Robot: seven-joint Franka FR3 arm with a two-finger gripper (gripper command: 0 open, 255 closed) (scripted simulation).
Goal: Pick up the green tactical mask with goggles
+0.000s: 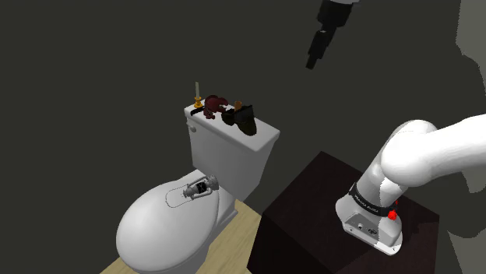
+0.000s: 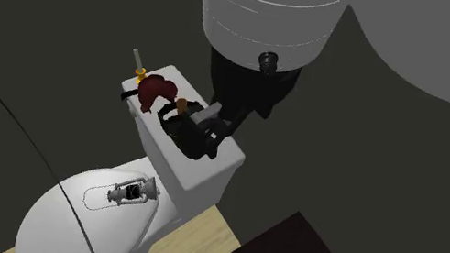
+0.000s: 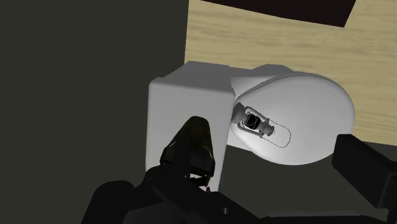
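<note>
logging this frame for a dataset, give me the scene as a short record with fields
setting: white toilet on pale wood floor
target: dark, olive-tinged mask, on the tank lid
beside it: dark red object; gold candle holder with a pale candle
on seat lid: small metal lantern, lying flat
gripper: black two-finger gripper, open, high above the tank, holding nothing
task state: mask not yet grasped

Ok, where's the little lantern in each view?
Shoulder view: lantern on the toilet lid, lower left of centre.
Second exterior view: lantern on the lid, lower left.
Wrist view: lantern on the lid, just past the tank.
Shared landmark: the white tank behind it.
</note>
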